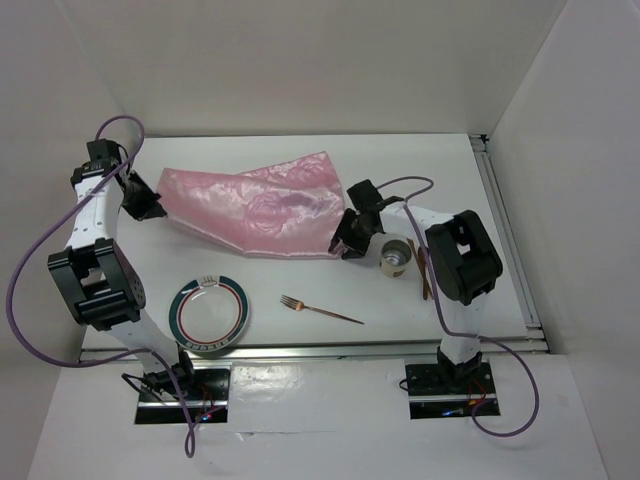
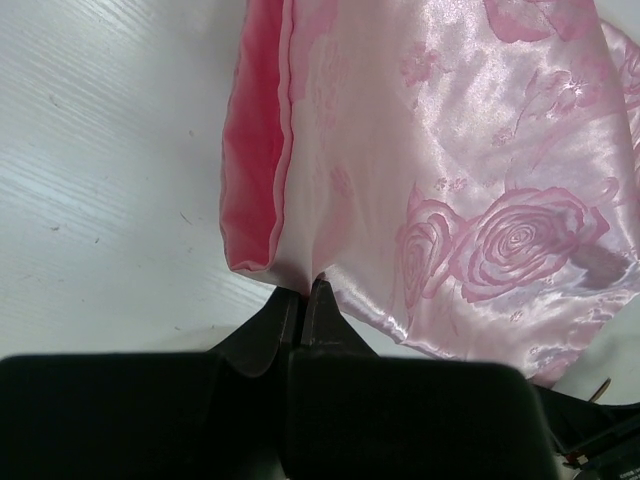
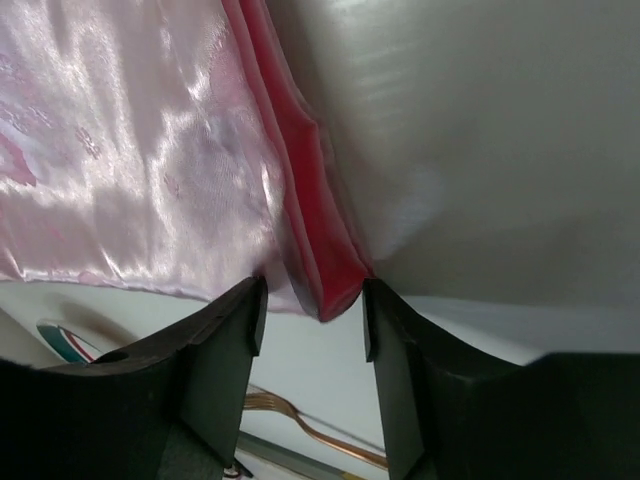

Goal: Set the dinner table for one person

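The dinner table (image 1: 420,165) is a white top. A shiny pink rose-patterned cloth (image 1: 260,205) lies crumpled across its back middle. My left gripper (image 1: 152,207) is at the cloth's left end, and in the left wrist view the left gripper (image 2: 303,292) is shut on the cloth's (image 2: 420,150) folded edge. My right gripper (image 1: 342,245) is at the cloth's near right corner. In the right wrist view the right gripper (image 3: 313,300) is open, with the cloth's (image 3: 320,270) red folded corner hanging between the fingers, not pinched.
A round plate with a green and red rim (image 1: 208,315) lies at the near left. A copper fork (image 1: 320,310) lies near the front middle. A metal cup (image 1: 396,257) stands beside the right arm, with a copper utensil (image 1: 425,270) to its right. An aluminium rail (image 1: 510,240) runs along the right edge.
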`<state>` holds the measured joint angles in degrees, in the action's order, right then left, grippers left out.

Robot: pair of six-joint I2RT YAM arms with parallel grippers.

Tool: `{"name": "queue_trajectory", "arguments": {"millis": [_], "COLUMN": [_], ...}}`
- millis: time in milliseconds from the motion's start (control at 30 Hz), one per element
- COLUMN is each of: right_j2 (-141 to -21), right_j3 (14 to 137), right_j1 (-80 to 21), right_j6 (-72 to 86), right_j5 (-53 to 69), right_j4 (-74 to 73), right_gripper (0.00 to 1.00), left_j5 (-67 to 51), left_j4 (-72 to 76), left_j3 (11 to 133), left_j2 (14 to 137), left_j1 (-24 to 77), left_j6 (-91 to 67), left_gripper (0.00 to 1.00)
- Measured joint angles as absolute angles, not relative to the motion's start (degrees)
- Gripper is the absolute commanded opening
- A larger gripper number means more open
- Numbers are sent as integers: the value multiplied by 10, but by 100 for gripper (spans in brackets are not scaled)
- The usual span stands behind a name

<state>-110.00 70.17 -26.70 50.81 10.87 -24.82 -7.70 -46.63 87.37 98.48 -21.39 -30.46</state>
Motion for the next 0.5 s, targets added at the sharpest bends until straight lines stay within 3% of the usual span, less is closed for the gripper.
{"name": "queue_trajectory", "arguments": {"millis": [100, 133, 167, 200, 500], "right_j2": [-1118, -1123, -1127, -1129, -1126], "right_j3": [721, 725, 728, 728, 797], "right_j1": [-269, -269, -271, -272, -277], "right_j6": [512, 514, 515, 514, 480], "right_j5": [101, 97, 92, 89, 25], "right_j4": [-243, -240, -237, -235, -282], "right_gripper": [33, 23, 5, 0, 0], "left_j5": [-77, -78, -78, -78, -105], "left_j4": [-466, -466, -466, -466, -478], "left_j3": [873, 873, 873, 873, 892], "left_j2": [985, 985, 985, 985, 985], "left_j1": [-214, -214, -214, -214, -214], "left_j6": [-305, -305, -305, -305, -305], "left_gripper": [0, 0, 0, 0, 0]}}
